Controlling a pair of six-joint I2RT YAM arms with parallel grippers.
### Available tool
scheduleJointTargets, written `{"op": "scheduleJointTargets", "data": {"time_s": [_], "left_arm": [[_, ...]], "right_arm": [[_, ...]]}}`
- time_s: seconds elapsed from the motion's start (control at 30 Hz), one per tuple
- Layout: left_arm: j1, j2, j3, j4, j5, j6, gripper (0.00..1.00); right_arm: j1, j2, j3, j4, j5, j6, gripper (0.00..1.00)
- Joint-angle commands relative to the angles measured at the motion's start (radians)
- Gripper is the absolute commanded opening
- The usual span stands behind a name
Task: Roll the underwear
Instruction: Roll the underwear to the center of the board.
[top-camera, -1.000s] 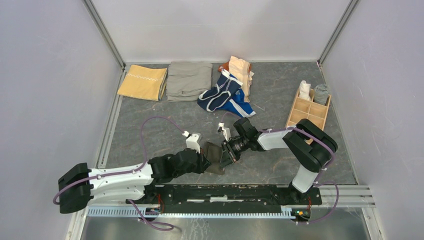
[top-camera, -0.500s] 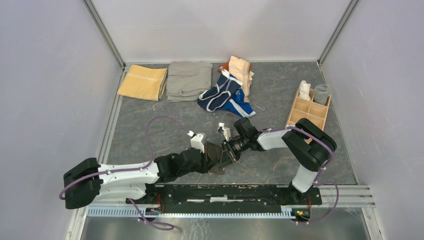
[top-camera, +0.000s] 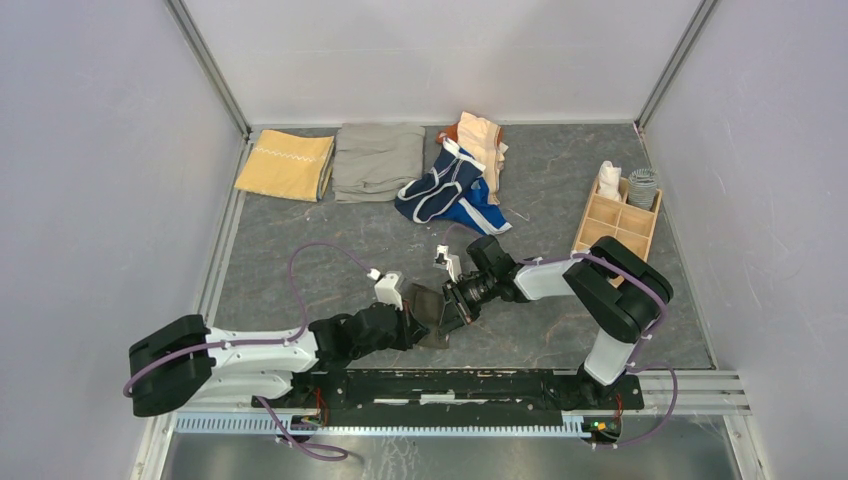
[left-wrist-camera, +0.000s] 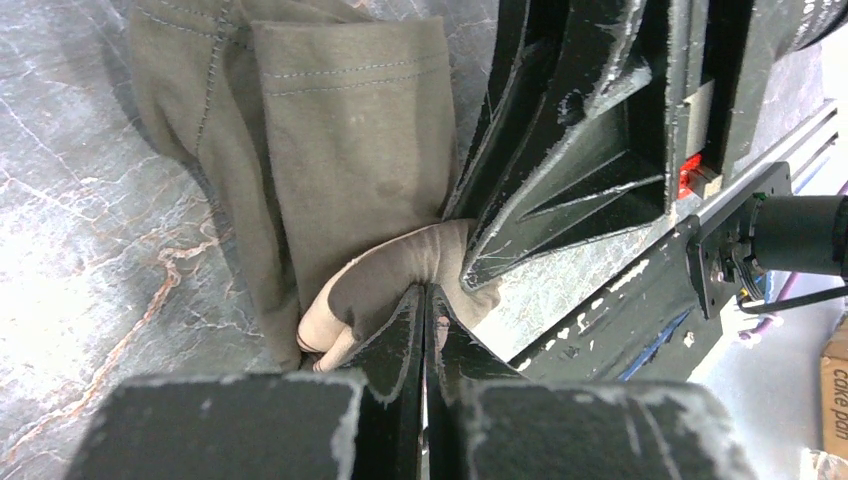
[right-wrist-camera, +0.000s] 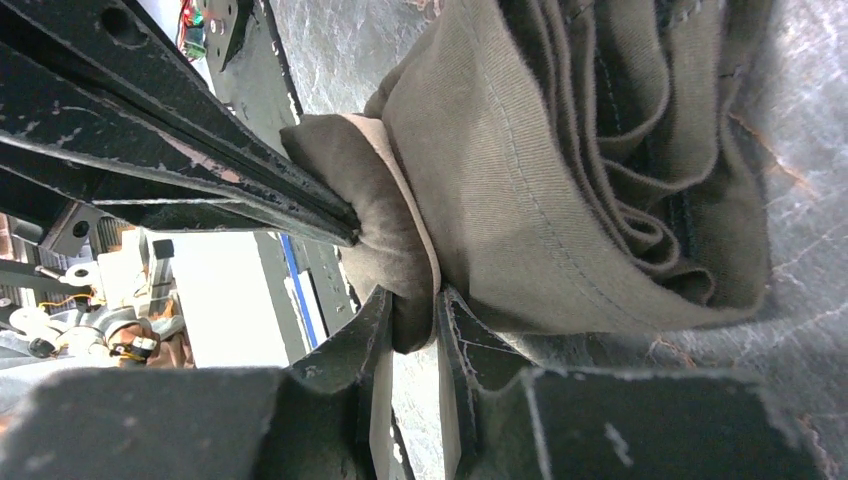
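The underwear (top-camera: 424, 303), the grey-brown pair near the front edge of the table (top-camera: 300, 240), should handle light, soft and floppy, so I hold its thicker tan waistband (left-wrist-camera: 380, 290). The left gripper (left-wrist-camera: 425, 300) is pinched tight on it, and the right gripper (right-wrist-camera: 410, 312) narrowly clamps the same bunched edge. Only the wrist views show those pinches; overhead it's a dark lump.

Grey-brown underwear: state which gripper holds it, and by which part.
Both. The left gripper and the right gripper are each shut on the underwear at its bunched tan waistband end, from opposite sides.
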Motion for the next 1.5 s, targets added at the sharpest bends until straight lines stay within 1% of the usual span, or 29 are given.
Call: {"op": "scheduleJointTargets", "data": {"time_s": [0.0, 0.23, 0.4, 0.43, 0.53, 0.6, 0.67, 0.73, 0.8, 0.87, 0.9, 1.03, 1.13, 1.27, 1.47], "left_arm": [[-0.001, 0.04, -0.052, -0.038, -0.059, -0.074, 0.02], [-0.002, 0.026, -0.079, -0.104, -0.133, -0.154, 0.02], [-0.001, 0.025, -0.082, -0.141, -0.161, -0.192, 0.02], [-0.001, 0.026, -0.084, -0.147, -0.166, -0.202, 0.02], [-0.001, 0.03, -0.096, -0.155, -0.176, -0.227, 0.02], [-0.002, 0.03, -0.103, -0.156, -0.177, -0.239, 0.02], [-0.001, 0.032, -0.105, -0.158, -0.176, -0.244, 0.02], [0.0, 0.037, -0.106, -0.163, -0.176, -0.25, 0.02], [0.0, 0.05, -0.104, -0.165, -0.176, -0.255, 0.02], [0.005, 0.071, -0.1, -0.172, -0.172, -0.271, 0.02], [0.009, 0.076, -0.101, -0.171, -0.167, -0.279, 0.02], [0.029, 0.115, -0.104, -0.157, -0.143, -0.302, 0.02], [0.046, 0.129, -0.101, -0.16, -0.13, -0.3, 0.02], [0.063, 0.124, -0.102, -0.172, -0.123, -0.29, 0.02], [0.084, 0.101, -0.11, -0.192, -0.121, -0.28, 0.02]], "right_arm": [[-0.003, -0.016, -0.012, -0.001, 0.103, -0.025, 0.18], [-0.003, -0.082, -0.022, -0.022, 0.144, -0.049, 0.27], [-0.003, -0.16, -0.017, -0.067, 0.205, -0.125, 0.32], [-0.003, -0.18, -0.018, -0.074, 0.224, -0.14, 0.37], [-0.002, -0.246, -0.04, -0.074, 0.284, -0.181, 0.43], [-0.002, -0.302, -0.078, -0.045, 0.327, -0.211, 0.48], [-0.002, -0.369, -0.13, 0.01, 0.375, -0.238, 0.58], [-0.002, -0.442, -0.189, 0.067, 0.436, -0.264, 0.65], [-0.001, -0.531, -0.245, 0.132, 0.488, -0.299, 0.67], [0.011, -0.606, -0.299, 0.193, 0.539, -0.337, 0.68], [0.024, -0.636, -0.316, 0.209, 0.557, -0.391, 0.68], [0.174, -0.778, -0.404, 0.267, 0.689, -0.594, 0.68], [0.291, -0.81, -0.423, 0.266, 0.77, -0.692, 0.68], [0.412, -0.791, -0.415, 0.284, 0.834, -0.724, 0.68], [0.588, -0.646, -0.332, 0.232, 0.984, -0.825, 0.68]]}}
